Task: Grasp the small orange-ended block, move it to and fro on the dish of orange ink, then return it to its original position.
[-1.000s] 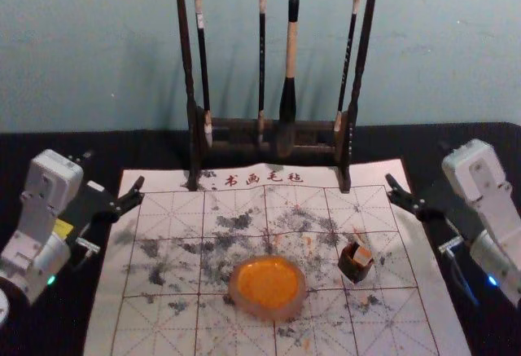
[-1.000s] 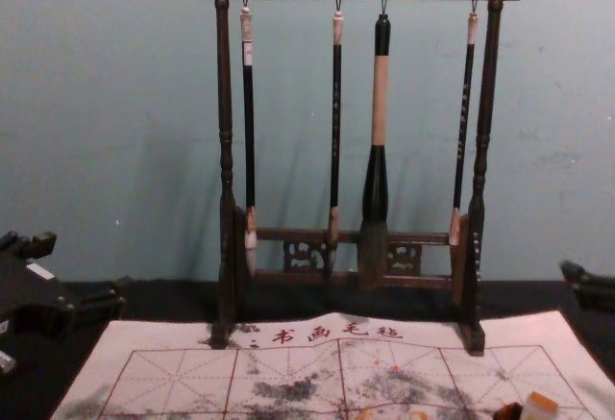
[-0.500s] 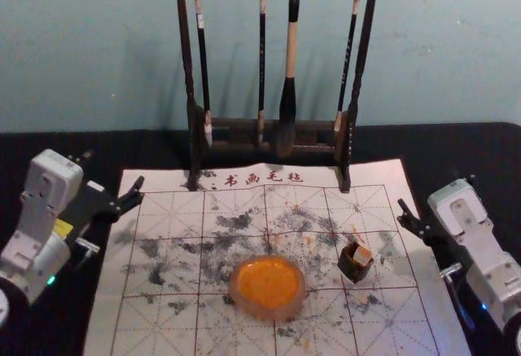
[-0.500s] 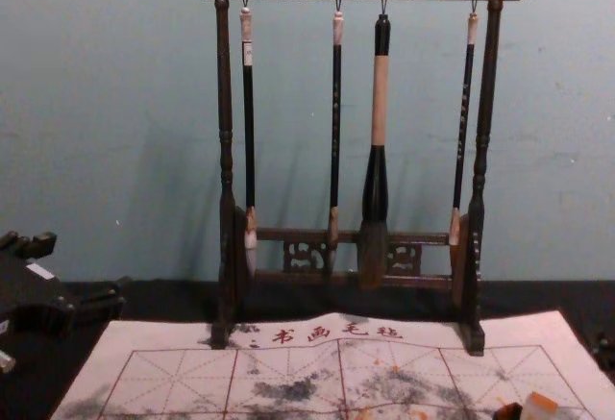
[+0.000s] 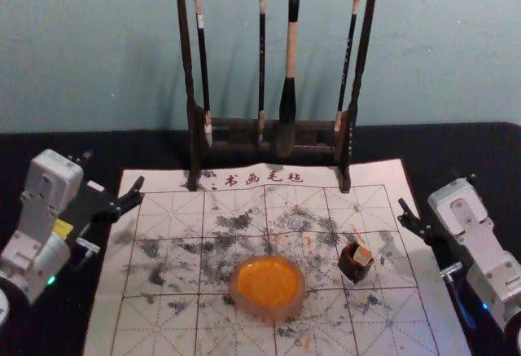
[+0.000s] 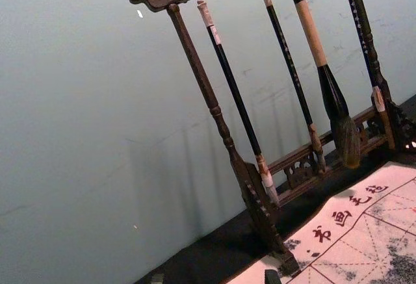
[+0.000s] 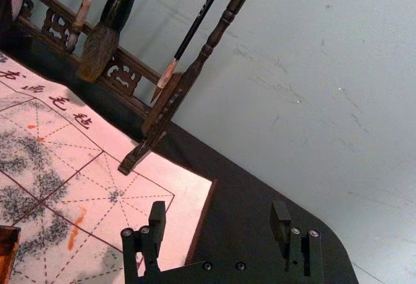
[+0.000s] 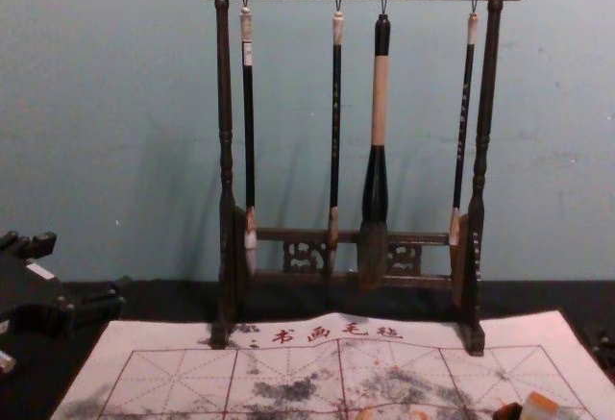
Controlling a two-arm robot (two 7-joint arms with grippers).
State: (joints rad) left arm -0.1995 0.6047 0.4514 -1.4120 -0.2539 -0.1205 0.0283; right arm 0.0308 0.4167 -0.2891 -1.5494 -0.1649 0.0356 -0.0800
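From where I stand, the right tool hangs by the mat's right edge, beyond and to the right of the block. Its two fingers are spread wide, with nothing gripped between them. The left tool hangs at the opposite edge, also well open and holding nothing.

The small orange-ended block pokes up, tilted, from the mouth of a squat dark holder on the right side of the gridded mat. The holder's walls hide the block's lower part, so any grasp has only the top end to work with. Just to the left of the holder, and apart from it, sits the round dish of orange ink.

At the far side, a tall dark wooden rack rises with its feet on the mat, spanning much of its width. Four brushes hang in it: two slim ones, then a thick brush, then another slim one. The rack stands beyond both dish and holder, rather than between them. Black-and-grey smudges and orange marks dirty the mat, which lies on a black desk before a pale wall.
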